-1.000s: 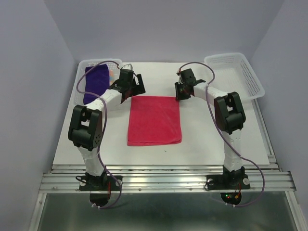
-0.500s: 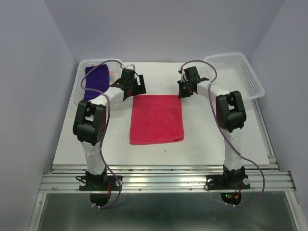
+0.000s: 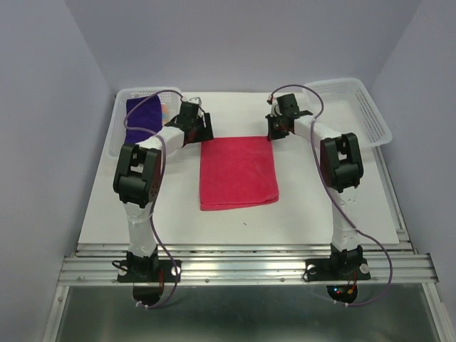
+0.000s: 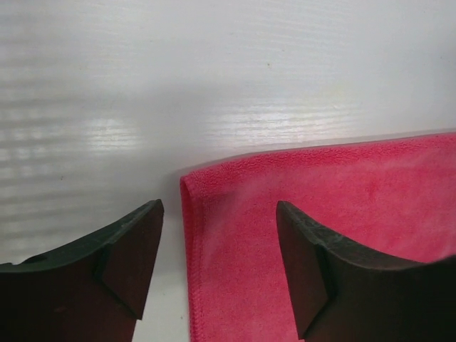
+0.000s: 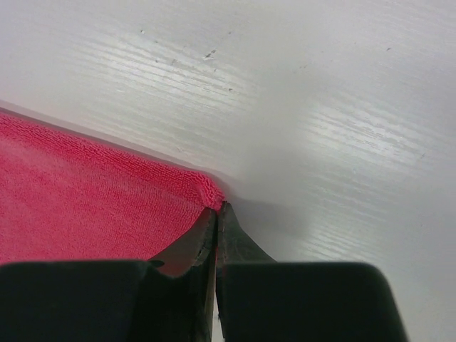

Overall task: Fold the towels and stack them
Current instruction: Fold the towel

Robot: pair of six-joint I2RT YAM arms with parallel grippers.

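The hot pink towel [image 3: 237, 171] lies folded flat in the middle of the worktop [image 3: 178, 221]. The left claw [image 4: 219, 235] stands open, straddling the towel's far left corner. The right claw [image 5: 216, 214] is closed, pinching the far right corner. Beyond, a purple towel [image 3: 142, 117] sits in the left basket [image 3: 116, 130].

- pale lavender walls [image 3: 242, 43] at 9, 12 and 3 o'clock
- white bench [image 3: 178, 221] dead centre, evenly lit
- aluminium rails [image 3: 242, 263] at 6 o'clock
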